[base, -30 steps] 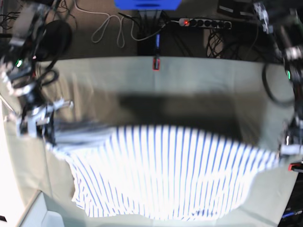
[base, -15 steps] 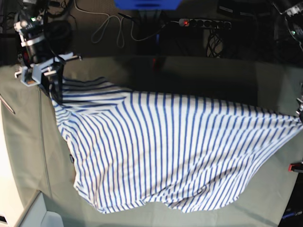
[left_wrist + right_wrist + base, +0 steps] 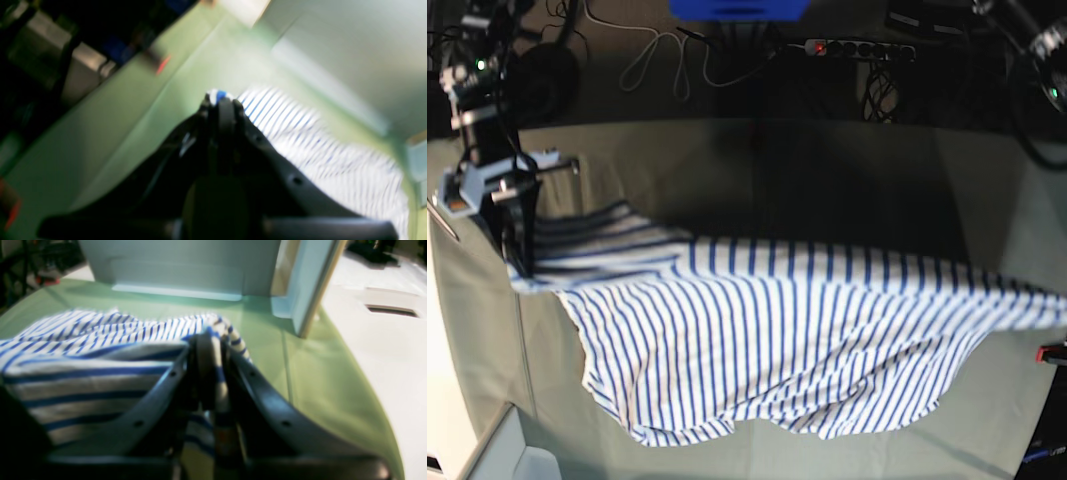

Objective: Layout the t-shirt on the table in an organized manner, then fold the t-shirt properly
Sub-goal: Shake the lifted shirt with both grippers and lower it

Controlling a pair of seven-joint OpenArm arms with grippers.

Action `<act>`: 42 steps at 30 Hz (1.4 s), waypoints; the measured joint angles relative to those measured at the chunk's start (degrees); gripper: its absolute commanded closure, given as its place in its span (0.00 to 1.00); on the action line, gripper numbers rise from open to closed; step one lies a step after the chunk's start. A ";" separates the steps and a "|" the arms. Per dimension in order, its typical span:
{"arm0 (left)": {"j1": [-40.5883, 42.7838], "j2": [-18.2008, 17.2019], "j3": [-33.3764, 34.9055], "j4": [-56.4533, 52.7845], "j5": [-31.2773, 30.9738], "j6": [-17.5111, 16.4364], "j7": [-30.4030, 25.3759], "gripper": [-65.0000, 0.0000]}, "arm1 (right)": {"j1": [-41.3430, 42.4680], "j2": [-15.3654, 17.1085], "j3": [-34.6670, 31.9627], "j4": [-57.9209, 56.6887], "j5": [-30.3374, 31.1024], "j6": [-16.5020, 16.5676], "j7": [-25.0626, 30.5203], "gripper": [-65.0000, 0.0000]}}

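Both pincers clamped on the shirt (image 3: 797,330): right gripper (image 3: 210,340) pinching one corner, left gripper (image 3: 221,100) the opposite one, cloth stretched between them above the table (image 3: 727,170). Lower evenly, keep it taut, avoid wrinkles.

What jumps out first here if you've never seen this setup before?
The blue-striped t-shirt dominates, stretched wide across the grey-green table between two arms. The right gripper pinches one end at the base view's left edge. The left gripper is shut on the other end, as its wrist view shows.
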State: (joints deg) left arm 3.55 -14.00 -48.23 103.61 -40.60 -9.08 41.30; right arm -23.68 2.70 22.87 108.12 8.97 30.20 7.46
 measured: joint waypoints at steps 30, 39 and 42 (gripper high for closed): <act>-71.41 -5.31 44.11 -49.37 4.09 0.66 -8.20 1.00 | 75.28 13.20 -7.26 -35.45 -6.64 3.28 -32.79 1.00; -62.07 -7.67 43.17 -37.42 4.44 1.01 -8.17 1.00 | 62.77 14.95 -6.51 -20.87 -6.32 3.13 -32.39 1.00; -50.40 -9.05 38.40 -27.98 4.39 1.20 -7.32 1.00 | 49.86 12.57 -4.15 -11.85 -6.05 4.09 -32.26 1.00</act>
State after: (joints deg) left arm -46.85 -23.05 -9.82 75.64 -36.21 -7.88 33.98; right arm 26.17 15.27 18.72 96.27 2.92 34.28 -24.80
